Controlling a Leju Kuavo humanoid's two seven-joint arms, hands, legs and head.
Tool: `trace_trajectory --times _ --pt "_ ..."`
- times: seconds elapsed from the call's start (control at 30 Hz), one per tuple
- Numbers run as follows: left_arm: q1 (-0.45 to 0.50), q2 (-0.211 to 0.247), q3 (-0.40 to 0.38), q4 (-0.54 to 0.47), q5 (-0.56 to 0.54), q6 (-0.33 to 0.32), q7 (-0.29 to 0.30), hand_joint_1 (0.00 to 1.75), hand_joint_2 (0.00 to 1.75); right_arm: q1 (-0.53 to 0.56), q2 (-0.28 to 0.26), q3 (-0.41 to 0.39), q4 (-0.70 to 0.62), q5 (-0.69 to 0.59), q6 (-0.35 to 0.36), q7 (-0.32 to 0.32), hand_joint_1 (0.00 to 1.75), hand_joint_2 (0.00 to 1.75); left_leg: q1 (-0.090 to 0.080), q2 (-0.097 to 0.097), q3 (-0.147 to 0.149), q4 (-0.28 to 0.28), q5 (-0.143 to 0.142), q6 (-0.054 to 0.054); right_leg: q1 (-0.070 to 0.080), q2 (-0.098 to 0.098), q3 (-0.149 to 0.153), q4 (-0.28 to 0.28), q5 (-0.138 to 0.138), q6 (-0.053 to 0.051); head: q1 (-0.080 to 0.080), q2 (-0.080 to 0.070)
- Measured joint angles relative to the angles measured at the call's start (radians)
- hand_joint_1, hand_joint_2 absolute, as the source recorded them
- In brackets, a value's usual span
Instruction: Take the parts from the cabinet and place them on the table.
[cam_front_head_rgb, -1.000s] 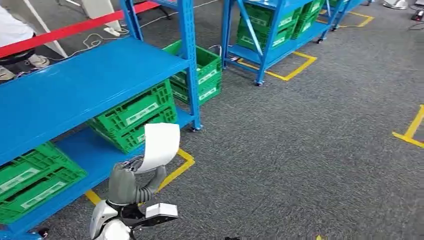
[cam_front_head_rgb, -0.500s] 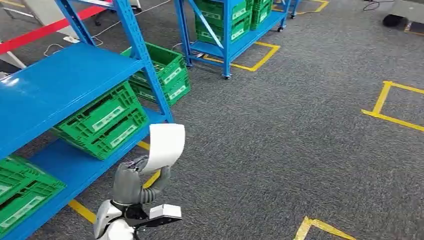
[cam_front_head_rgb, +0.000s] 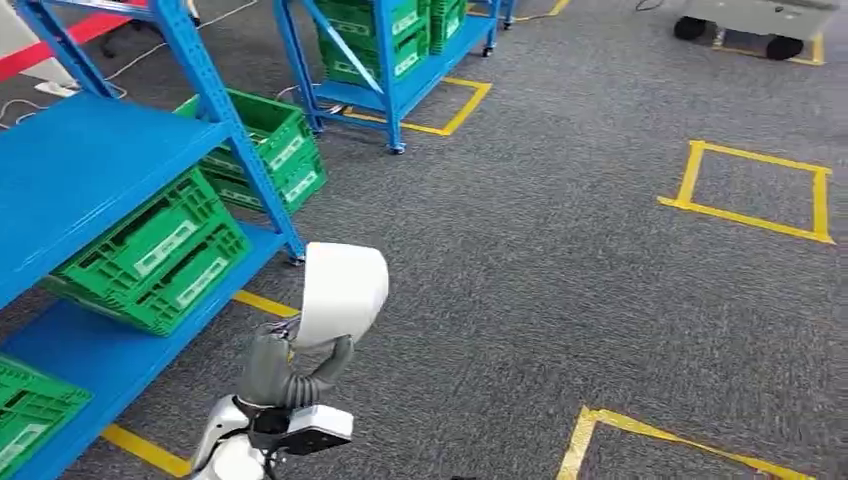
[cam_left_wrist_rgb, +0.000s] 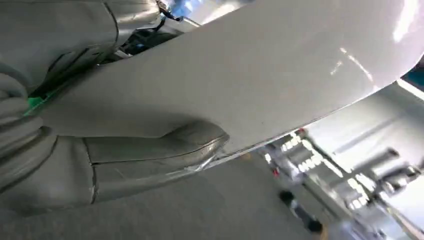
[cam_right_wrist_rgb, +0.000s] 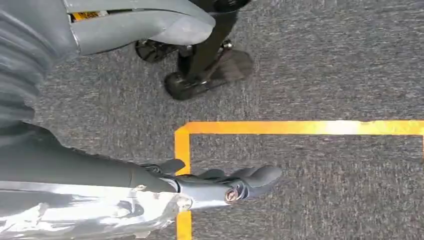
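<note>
My left hand (cam_front_head_rgb: 285, 362) grips a white curved plastic part (cam_front_head_rgb: 340, 293) and holds it upright over the grey carpet, to the right of the blue cabinet (cam_front_head_rgb: 90, 170). In the left wrist view the thumb (cam_left_wrist_rgb: 150, 150) presses against the white part (cam_left_wrist_rgb: 260, 75), which fills most of the picture. My right hand (cam_right_wrist_rgb: 150, 100) hangs over the carpet with its fingers apart and nothing in it. Green crates (cam_front_head_rgb: 160, 250) sit on the cabinet's lower shelves.
A second blue rack (cam_front_head_rgb: 390, 50) with green crates stands at the back. Yellow tape squares (cam_front_head_rgb: 755, 190) mark the carpet to the right and in front (cam_front_head_rgb: 640, 440). A grey wheeled unit (cam_front_head_rgb: 760, 20) stands at the far right.
The camera has turned to the right: the cabinet and racks slid left in the picture and more taped floor came in. My left hand keeps holding the white part.
</note>
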Motion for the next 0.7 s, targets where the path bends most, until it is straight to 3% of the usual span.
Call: trace_trajectory --times 0.03,0.07,0.1,0.13,0.17,0.2,0.23,0.27,0.3,0.33,0.37,0.43,0.47,0.5,0.7 --pt "0.000 0.002 0.000 0.000 0.021 -0.030 -0.001 1.75 1.75 0.003 0.000 0.000 -0.003 0.015 0.011 -0.003 0.00 1.75 0.006 0.010 0.007 0.003 -0.008 -0.011 -0.007 -0.005 0.027 -0.052 0.037 0.008 -0.001 0.000" --pt "0.000 0.004 0.000 -0.001 0.041 -0.060 -0.005 1.75 1.75 0.005 0.000 -0.001 -0.008 0.030 0.023 -0.007 0.00 1.75 0.015 0.020 0.017 0.011 -0.021 -0.022 -0.016 -0.016 0.073 -0.137 0.086 0.020 -0.001 0.000" --pt "0.000 0.007 0.001 -0.006 0.056 -0.088 -0.007 1.75 1.75 0.005 0.000 -0.001 -0.012 0.043 0.032 -0.013 0.00 1.75 0.022 0.030 0.028 0.022 -0.038 -0.036 -0.028 -0.045 0.119 -0.227 0.130 0.038 0.001 0.000" --pt "0.000 0.011 0.003 -0.009 0.064 -0.104 -0.007 1.75 1.75 0.002 0.005 -0.001 -0.010 0.053 0.040 -0.014 0.00 1.75 0.013 0.034 0.025 0.028 -0.049 -0.049 -0.016 -0.082 0.125 -0.231 0.100 0.067 0.011 0.000" --pt "0.000 0.013 0.003 -0.014 0.069 -0.111 -0.007 1.75 1.75 -0.004 0.009 -0.002 -0.010 0.058 0.046 -0.016 0.00 1.75 0.007 0.037 0.013 0.057 -0.067 -0.059 -0.026 -0.081 0.131 -0.247 0.093 0.039 0.032 0.000" --pt "0.002 0.014 0.004 -0.020 0.072 -0.117 -0.008 1.75 1.75 -0.007 0.008 -0.002 -0.011 0.065 0.046 -0.018 0.00 1.75 0.007 0.039 0.009 0.057 -0.069 -0.069 -0.031 -0.066 0.116 -0.230 0.090 0.021 0.014 0.000" --pt "0.003 0.016 0.004 -0.021 0.075 -0.120 -0.009 1.75 1.75 -0.006 0.008 -0.002 -0.012 0.067 0.047 -0.019 0.00 1.75 0.011 0.042 0.012 0.057 -0.075 -0.079 -0.034 -0.057 0.108 -0.224 0.087 0.015 -0.007 0.000" --pt "0.002 0.017 0.004 -0.022 0.076 -0.123 -0.009 1.75 1.75 -0.005 0.008 -0.002 -0.011 0.070 0.047 -0.020 0.00 1.75 0.012 0.044 0.013 0.057 -0.081 -0.086 -0.039 -0.045 0.099 -0.215 0.086 0.014 -0.003 0.000" --pt "0.001 0.018 0.004 -0.023 0.078 -0.129 -0.009 1.75 1.75 -0.004 0.006 -0.004 -0.013 0.074 0.047 -0.021 0.00 1.75 0.017 0.038 0.015 0.063 -0.094 -0.093 -0.039 -0.029 0.091 -0.210 0.082 0.009 -0.010 0.000" --pt "0.001 0.018 0.004 -0.026 0.079 -0.136 -0.009 1.75 1.75 0.000 0.006 -0.005 -0.013 0.079 0.047 -0.022 0.00 1.75 0.021 0.006 -0.002 0.106 -0.126 -0.081 -0.035 -0.016 0.086 -0.207 0.080 -0.008 -0.025 0.000" --pt "0.004 0.018 0.004 -0.028 0.079 -0.141 -0.011 1.75 1.75 0.001 0.006 -0.006 -0.014 0.087 0.047 -0.026 0.00 1.75 0.019 -0.009 -0.043 0.188 -0.167 -0.068 -0.028 -0.006 0.087 -0.215 0.083 -0.013 -0.034 0.000" --pt "0.006 0.021 0.005 -0.029 0.079 -0.152 -0.013 1.75 1.75 0.001 0.006 -0.009 -0.015 0.107 0.052 -0.029 0.00 1.75 0.001 -0.021 -0.156 0.377 -0.235 -0.039 -0.011 0.020 0.094 -0.239 0.098 -0.032 -0.039 0.000" --pt "0.008 0.022 0.006 -0.029 0.079 -0.158 -0.013 1.75 1.75 0.002 0.006 -0.011 -0.015 0.115 0.056 -0.030 0.00 1.75 -0.012 -0.025 -0.198 0.432 -0.239 -0.027 -0.003 0.032 0.096 -0.245 0.101 -0.038 -0.038 0.000" --pt "0.009 0.022 0.008 -0.029 0.080 -0.161 -0.013 1.75 1.75 0.002 0.006 -0.015 -0.015 0.122 0.061 -0.031 0.00 1.75 -0.022 -0.030 -0.215 0.440 -0.225 -0.017 0.002 0.041 0.098 -0.247 0.103 -0.040 -0.038 0.000" --pt "0.009 0.022 0.008 -0.029 0.081 -0.162 -0.013 1.75 1.75 0.002 0.006 -0.015 -0.015 0.123 0.061 -0.031 0.00 1.75 -0.024 -0.031 -0.216 0.439 -0.221 -0.015 0.003 0.043 0.098 -0.247 0.103 -0.041 -0.038 0.000"
